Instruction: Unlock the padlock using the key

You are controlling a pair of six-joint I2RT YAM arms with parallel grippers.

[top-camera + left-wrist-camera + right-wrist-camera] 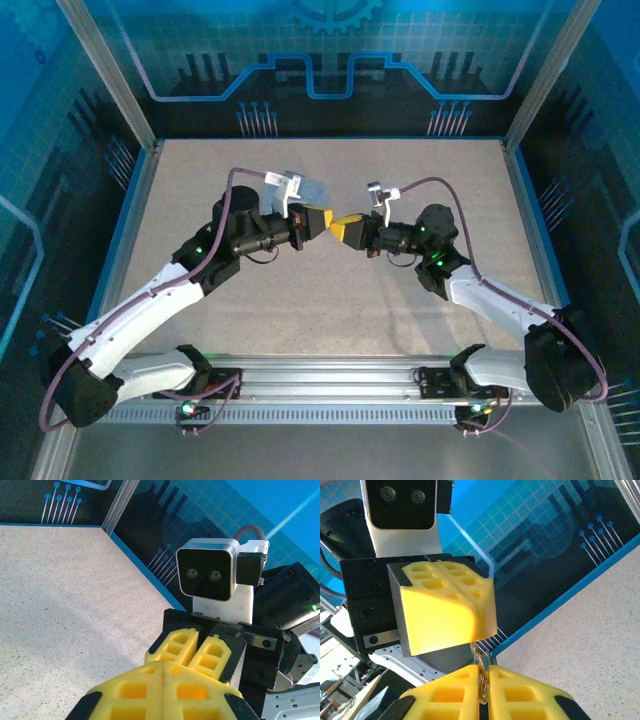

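Your right gripper (pixel 347 230) is clenching the key (pixel 481 680), pointing it toward 9 o'clock at the left gripper (pixel 322 222), also clenched; on what, I cannot tell. Pushing off-axis is risking the key slipping or bending.

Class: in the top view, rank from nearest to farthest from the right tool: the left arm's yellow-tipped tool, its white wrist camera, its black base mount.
1. Left arm's yellow-tipped tool, immediately left of the right tool, tips almost meeting.
2. White wrist camera, up-left.
3. Black base mount, lower left, near edge.
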